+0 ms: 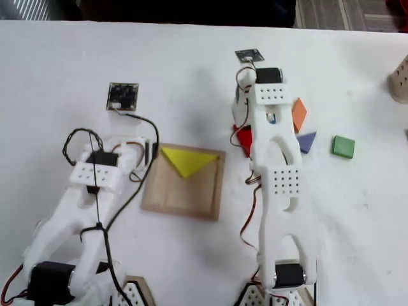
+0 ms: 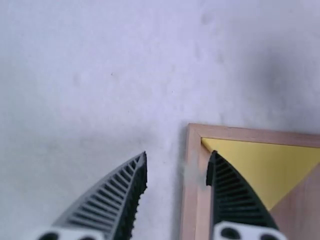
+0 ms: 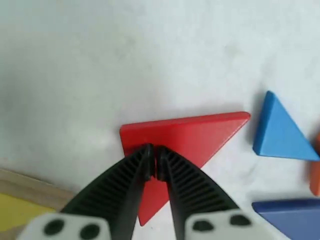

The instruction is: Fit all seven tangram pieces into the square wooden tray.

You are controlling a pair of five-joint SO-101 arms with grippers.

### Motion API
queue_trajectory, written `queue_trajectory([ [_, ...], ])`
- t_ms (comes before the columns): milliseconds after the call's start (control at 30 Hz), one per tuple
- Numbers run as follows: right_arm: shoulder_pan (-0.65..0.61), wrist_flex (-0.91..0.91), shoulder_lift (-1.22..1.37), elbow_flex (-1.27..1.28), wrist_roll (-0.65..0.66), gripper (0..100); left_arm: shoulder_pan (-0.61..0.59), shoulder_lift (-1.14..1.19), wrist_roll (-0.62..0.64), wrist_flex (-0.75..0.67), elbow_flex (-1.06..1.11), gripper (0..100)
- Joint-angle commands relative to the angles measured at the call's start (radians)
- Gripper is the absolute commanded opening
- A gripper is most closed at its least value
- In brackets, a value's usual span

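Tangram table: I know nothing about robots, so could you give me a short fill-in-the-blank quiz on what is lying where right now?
1. The wooden tray holds just one piece, coloured ___.
2. The right tool has its tips together at the edge of a triangle coloured ___.
3. The left tool stands ___, with one finger on either side of the tray's wall.
4. The green piece out on the white table has the shape of a ___.

Missing words: yellow; red; open; square.

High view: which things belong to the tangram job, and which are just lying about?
Job: wooden tray, yellow triangle, red triangle, blue triangle, dark blue piece, orange piece, green square.
Lying about: perforated wooden block.
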Motion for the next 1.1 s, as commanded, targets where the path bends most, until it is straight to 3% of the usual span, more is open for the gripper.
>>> queue_trajectory([
  [0, -0.016, 0.025, 0.004, 0.023, 0.009, 1.8, 0.015, -0.005, -0.006, -0.02, -0.043, 21],
  [333, -0.008, 0.033, -0.024, 0.041, -0.044, 1.8, 0.015, -0.005, -0.006, -0.02, -0.043, 21],
  [533, 0.002, 0.004, -0.308, 0.336, -0.098, 1.8, 0.016, -0.007, -0.006, -0.021, -0.044, 21],
  [833, 0.024, -0.447, -0.754, 1.077, -0.095, 1.7, 0.03, -0.007, -0.006, -0.021, -0.038, 21],
  [1000, 0.021, -0.716, -0.839, 1.329, -0.092, 1.7, 0.03, -0.007, -0.006, -0.018, -0.037, 21],
  [1067, 0.021, -0.734, -0.82, 1.35, -0.092, 1.7, 0.03, -0.007, -0.006, -0.017, -0.037, 21],
])
